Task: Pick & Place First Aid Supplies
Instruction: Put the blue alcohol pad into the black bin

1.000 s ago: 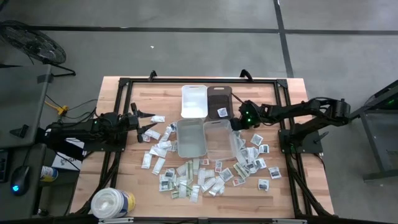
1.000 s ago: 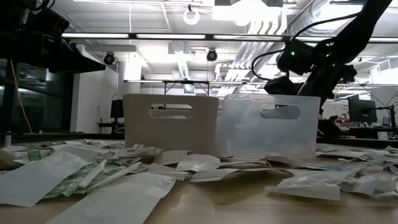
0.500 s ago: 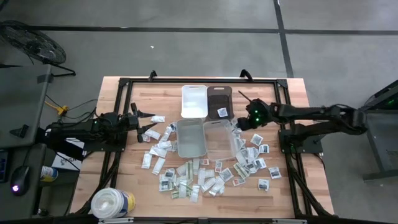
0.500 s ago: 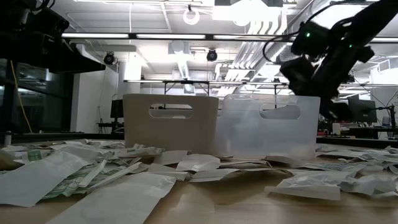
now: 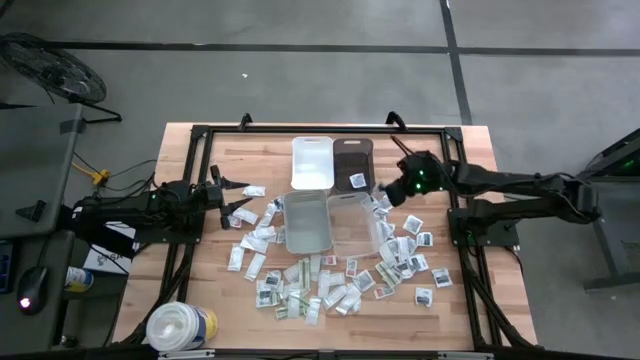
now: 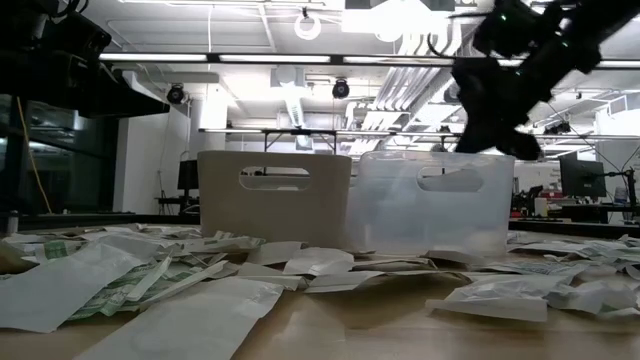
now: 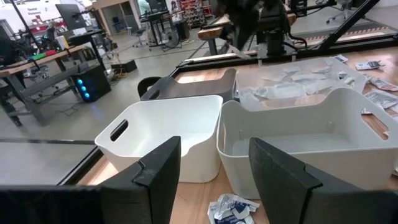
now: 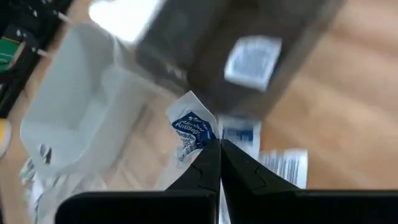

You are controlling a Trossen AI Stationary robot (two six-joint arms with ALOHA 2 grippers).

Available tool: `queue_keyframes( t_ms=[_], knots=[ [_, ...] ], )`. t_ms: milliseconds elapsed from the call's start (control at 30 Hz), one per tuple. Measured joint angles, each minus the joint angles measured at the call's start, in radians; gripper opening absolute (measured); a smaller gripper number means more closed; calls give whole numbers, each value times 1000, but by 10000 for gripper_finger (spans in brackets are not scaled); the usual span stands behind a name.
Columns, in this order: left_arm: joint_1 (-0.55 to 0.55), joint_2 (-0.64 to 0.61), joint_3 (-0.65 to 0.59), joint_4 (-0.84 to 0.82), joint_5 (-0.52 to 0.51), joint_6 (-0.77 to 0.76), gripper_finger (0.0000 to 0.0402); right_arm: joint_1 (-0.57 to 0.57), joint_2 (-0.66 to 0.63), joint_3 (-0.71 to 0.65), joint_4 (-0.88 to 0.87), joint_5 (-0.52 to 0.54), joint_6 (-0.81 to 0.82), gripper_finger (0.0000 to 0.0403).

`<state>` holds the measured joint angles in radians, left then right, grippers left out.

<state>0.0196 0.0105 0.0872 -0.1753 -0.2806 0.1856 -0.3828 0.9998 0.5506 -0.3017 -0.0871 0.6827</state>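
Observation:
Many first aid supplies, small flat white packets [image 5: 330,280], lie scattered on the wooden table around four bins. My right gripper [image 5: 388,190] hovers above the table beside the dark bin [image 5: 352,160], shut on a white packet with blue print [image 8: 191,127]. One more packet [image 5: 357,181] lies inside the dark bin. At the table's left side my left gripper [image 5: 237,197] waits level, open and holding nothing; in its wrist view it [image 7: 214,174] faces the bins. My right gripper pinches one edge of the blue-printed packet [image 8: 208,142] between its two fingertips. The fingers slant downward from the table's right side. The packet sticks out beyond the tips, lifted clear of the table and the bins.
A white bin [image 5: 312,160] stands next to the dark one at the back. A pale bin [image 5: 307,222] and a clear bin [image 5: 352,222] stand in front of them. A big round tub [image 5: 180,325] sits at the near left corner. A black frame [image 5: 200,132] rims the table.
My right gripper has risen from beside the clear bin and drawn back toward the table's right and far edges, rolling its wrist. It has stayed shut, carrying the packet up clear of the table.

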Motion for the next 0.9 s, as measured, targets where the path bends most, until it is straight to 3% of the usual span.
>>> queue_keyframes(
  t_ms=[133, 533, 733, 900],
  knots=[
    [0, 0, 0, 0, 0, 0, 189, -39, 87, 127, -106, 55, -127, 0],
    [0, 0, 0, 0, 0, 0, 189, -116, 520, 536, -352, 34, -587, 0],
    [0, 0, 0, 0, 0, 0, 189, -128, 667, 667, -433, -33, -708, 0],
    [0, 0, 0, 0, 0, 0, 189, -135, 737, 700, -475, -89, -736, 0]
  ],
)
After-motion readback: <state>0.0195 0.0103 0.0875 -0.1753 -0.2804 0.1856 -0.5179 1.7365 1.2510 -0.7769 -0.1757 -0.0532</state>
